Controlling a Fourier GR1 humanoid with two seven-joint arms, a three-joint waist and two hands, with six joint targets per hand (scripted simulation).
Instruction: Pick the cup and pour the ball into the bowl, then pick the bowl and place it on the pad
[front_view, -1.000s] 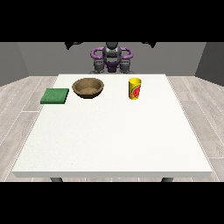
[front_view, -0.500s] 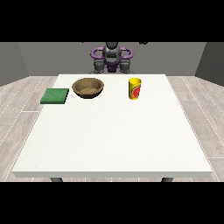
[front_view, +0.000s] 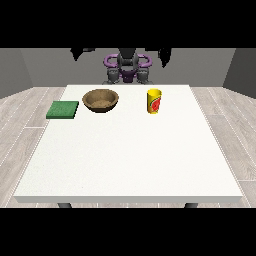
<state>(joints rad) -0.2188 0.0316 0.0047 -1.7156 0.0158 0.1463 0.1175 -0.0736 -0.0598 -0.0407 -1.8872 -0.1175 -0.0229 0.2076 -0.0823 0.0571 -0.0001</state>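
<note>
body: dark grey torso (front_view: 128, 65); purple rings at hips (front_view: 111, 61) | robot hand (front_view: 164, 54): black

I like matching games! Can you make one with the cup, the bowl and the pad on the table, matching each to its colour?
Things:
1. cup
2. bowl
3. pad

Colours:
A. green
B. yellow with a red mark
C. brown

Pairs: 1-B, 2-C, 3-A
</note>
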